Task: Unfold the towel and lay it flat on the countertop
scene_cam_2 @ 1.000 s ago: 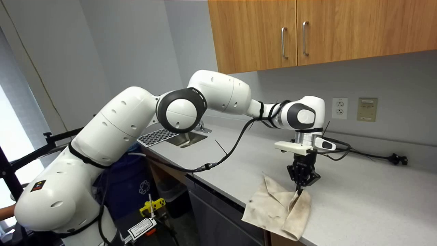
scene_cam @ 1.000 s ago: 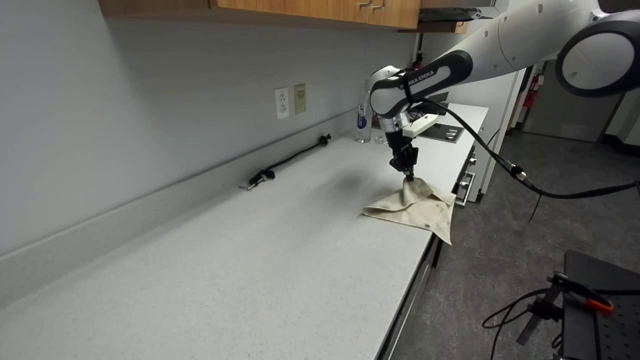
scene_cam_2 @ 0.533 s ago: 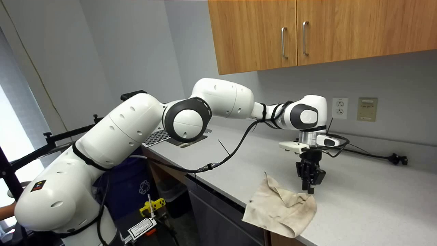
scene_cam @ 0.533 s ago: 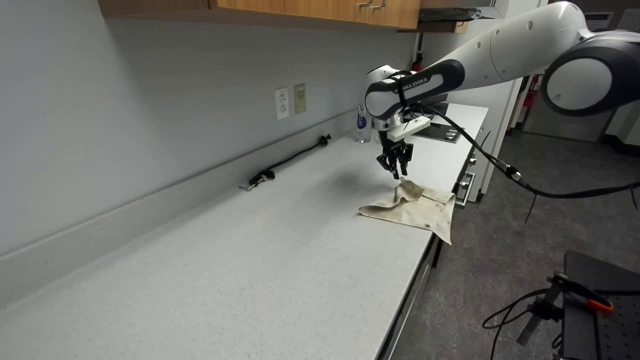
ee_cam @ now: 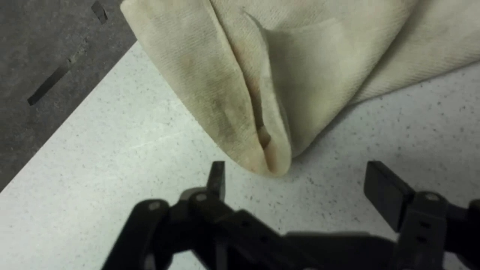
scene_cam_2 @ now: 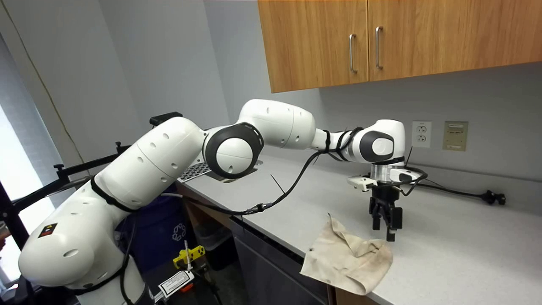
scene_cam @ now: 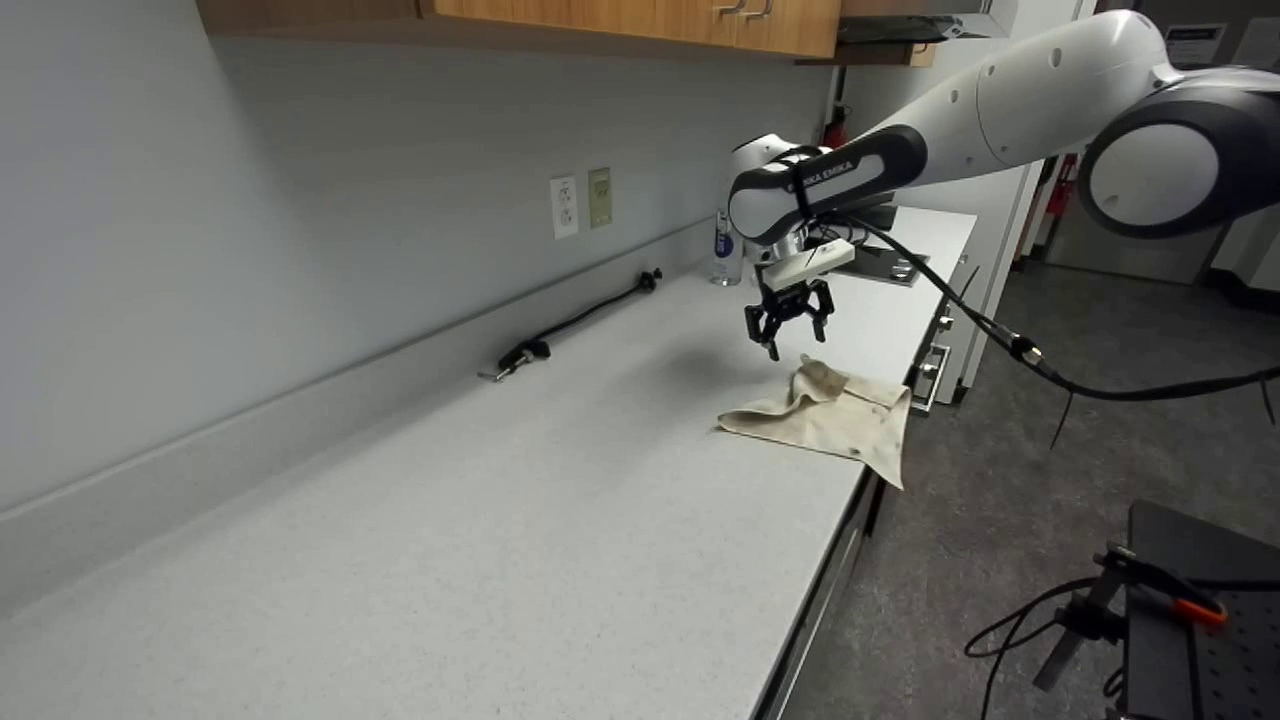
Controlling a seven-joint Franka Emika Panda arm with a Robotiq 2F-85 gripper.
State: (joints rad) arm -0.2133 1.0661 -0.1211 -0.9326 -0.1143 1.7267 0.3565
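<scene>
While the gripper [ee_cam: 296,180] is hovering, jaws wide and empty, the towel [ee_cam: 300,48] is lying creased at twelve o'clock in the wrist view, partly overhanging the speckled countertop [ee_cam: 112,142]; grey floor [ee_cam: 33,48] is showing at ten, wooden cabinets [scene_cam: 640,18] at twelve in an exterior view.

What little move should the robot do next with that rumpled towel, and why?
Probably the black two-fingered hand should ease down and forward around the rounded fold of the stained beige cloth towel. It's open, holding nothing, and hovers over the white speckled countertop; in the wrist view that fold lines up with its gap. The towel isn't flat yet.
</scene>
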